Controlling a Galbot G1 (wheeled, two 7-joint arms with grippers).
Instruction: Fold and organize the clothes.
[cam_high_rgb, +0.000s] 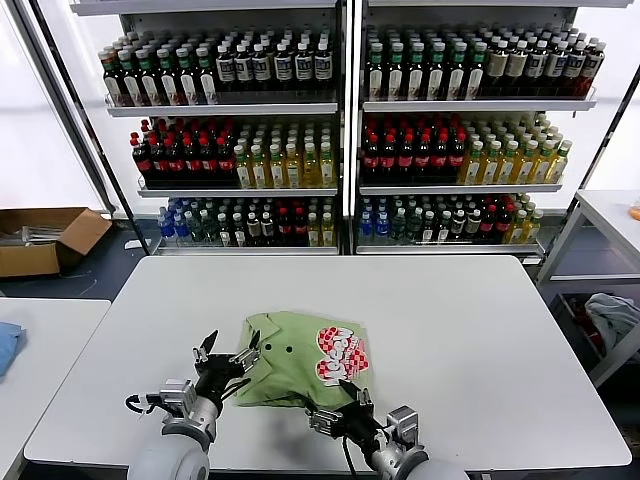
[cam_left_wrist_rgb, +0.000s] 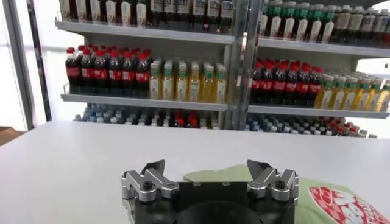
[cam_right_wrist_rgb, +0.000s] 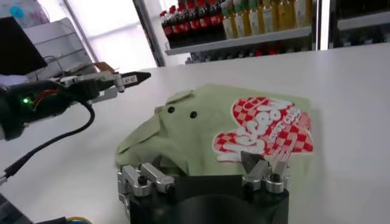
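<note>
The clothes are one light green polo shirt, lying folded into a rough square at the front middle of the white table. Its collar and dark buttons face my left side and the red-and-white logo faces up. My left gripper hovers open at the collar edge, empty; the left wrist view shows its jaws spread wide above the shirt's edge. At the shirt's near edge my right gripper is also open and empty. In the right wrist view it stands just over the shirt.
Behind the table are tall shelves of bottles. A cardboard box lies on the floor at the left. A second table on the left carries a blue cloth. A grey-blue bundle sits low at the right.
</note>
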